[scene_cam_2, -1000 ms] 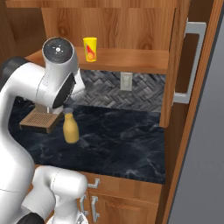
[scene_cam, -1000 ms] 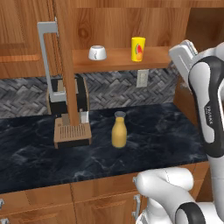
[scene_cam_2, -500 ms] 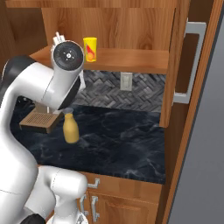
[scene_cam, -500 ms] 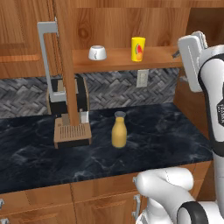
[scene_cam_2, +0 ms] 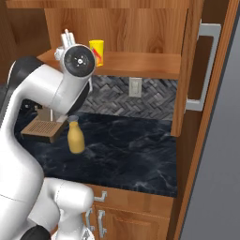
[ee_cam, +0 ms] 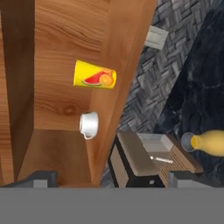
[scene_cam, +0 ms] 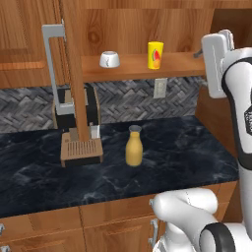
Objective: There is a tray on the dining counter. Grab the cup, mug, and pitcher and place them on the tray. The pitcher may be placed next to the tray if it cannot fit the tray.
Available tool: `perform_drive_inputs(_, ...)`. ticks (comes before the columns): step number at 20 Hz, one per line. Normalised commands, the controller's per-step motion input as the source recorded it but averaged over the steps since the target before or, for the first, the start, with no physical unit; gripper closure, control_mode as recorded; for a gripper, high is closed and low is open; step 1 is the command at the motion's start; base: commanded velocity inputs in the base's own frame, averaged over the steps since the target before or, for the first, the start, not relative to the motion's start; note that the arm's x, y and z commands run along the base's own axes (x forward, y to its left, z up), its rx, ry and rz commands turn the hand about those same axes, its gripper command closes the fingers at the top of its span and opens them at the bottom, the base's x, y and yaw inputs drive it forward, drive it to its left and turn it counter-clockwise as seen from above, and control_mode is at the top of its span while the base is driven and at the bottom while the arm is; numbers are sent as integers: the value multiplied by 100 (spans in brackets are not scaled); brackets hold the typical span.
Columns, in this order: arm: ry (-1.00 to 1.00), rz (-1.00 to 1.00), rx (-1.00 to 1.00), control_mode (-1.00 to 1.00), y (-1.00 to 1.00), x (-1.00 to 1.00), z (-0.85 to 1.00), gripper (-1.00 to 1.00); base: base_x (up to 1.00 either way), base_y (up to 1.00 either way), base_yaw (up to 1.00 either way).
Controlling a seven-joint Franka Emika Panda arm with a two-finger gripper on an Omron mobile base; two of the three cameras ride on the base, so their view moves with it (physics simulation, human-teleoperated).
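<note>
On the wooden shelf (scene_cam: 172, 64) stand one yellow cup (scene_cam: 155, 55) and, further left, one squat white mug (scene_cam: 109, 59). Below the shelf, on black marble, one mustard pitcher (scene_cam: 133, 146) stands beside a coffee machine (scene_cam: 78, 123). The gripper (scene_cam: 216, 61), empty with fingers spread, hangs at the shelf's right end.

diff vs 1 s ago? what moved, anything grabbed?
The arm's hand rose and swung toward the wooden shelf; the open gripper now sits level with it, holding nothing. Unmoved: small yellow cup and squat white mug on the shelf, mustard-yellow bottle-shaped pitcher on the black marble counter.
</note>
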Motion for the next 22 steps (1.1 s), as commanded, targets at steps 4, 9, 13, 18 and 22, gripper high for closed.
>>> perform_drive_inputs(4,0,0,5,-100,0,30,8,-100,0,0,0)
perform_drive_inputs(9,0,0,3,-100,0,29,1,-100,0,0,0)
perform_drive_inputs(13,0,0,1,-100,0,36,0,-100,0,0,0)
perform_drive_inputs(18,0,0,1,-100,0,36,0,-100,0,0,0)
perform_drive_inputs(22,0,0,1,-100,0,36,0,-100,0,0,0)
